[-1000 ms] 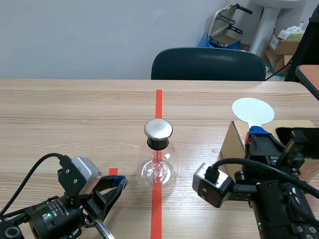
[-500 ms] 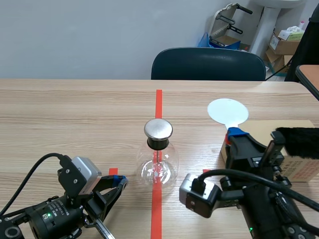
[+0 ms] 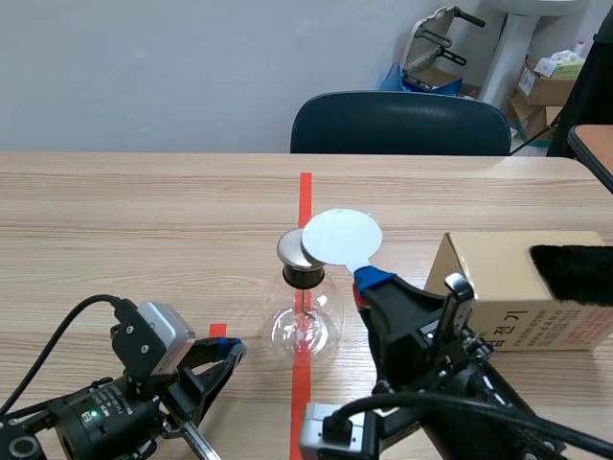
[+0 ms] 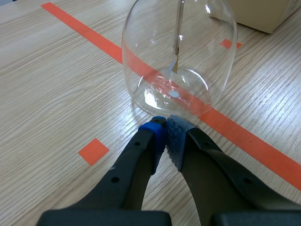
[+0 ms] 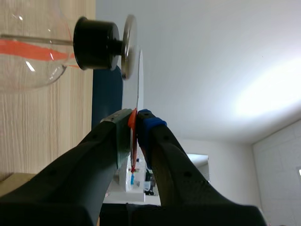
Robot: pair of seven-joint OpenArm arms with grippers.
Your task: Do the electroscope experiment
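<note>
Electroscope flask (image 3: 304, 321) stands on the red tape line (image 3: 305, 192) mid-table, its metal cap (image 3: 290, 249) right against the white disc (image 3: 340, 237). The right gripper (image 3: 367, 285) is clamped on that disc's handle. The left gripper (image 4: 165, 134) has its fingers pressed together, empty, just before the flask's base.

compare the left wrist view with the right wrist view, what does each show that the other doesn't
Only left wrist: the left gripper, shut on nothing, just short of the clear round glass flask; the thin metal rod and foil leaves inside it; a brown cardboard box corner.
Only right wrist: the right gripper shut on the flat white disc's handle, the disc edge-on close to the round silver cap on the black stopper.
Both: the flask, the wooden table and the orange-red tape line.
</note>
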